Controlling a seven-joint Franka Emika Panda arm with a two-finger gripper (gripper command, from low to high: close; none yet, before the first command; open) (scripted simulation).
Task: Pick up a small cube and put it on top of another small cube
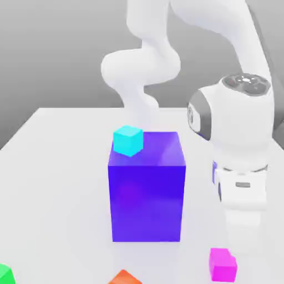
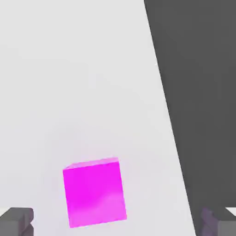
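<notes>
1. The small bright magenta cube (image 1: 223,264) sits flat on the white bench (image 1: 55,183), near the bench's front edge and well apart from the big blue-violet block (image 1: 147,191), off toward the exterior view's right of it.
2. The white robot arm's claw (image 2: 117,221) hangs above the magenta cube with its two dark fingertips (image 2: 16,221) spread wide apart and nothing between them. In the hand view the cube lies between the tips but closer to one than the other.
3. Judged from this, the step in hand is the approach for the pick. Before lowering, centre the claw so the cube sits midway between the fingertips; otherwise one finger is likely to nudge it sideways first.
4. The cube's faces look slightly turned against the line between the fingertips, so a small wrist turn to square them should give flat contact rather than corner contact.
5. Lower straight down, stop short of the bench, then close on two opposite faces.
6. The small cyan cube (image 1: 128,140) rests on top of the blue-violet block, about midway along its left side in the exterior view; the lift must clear that height.
</notes>
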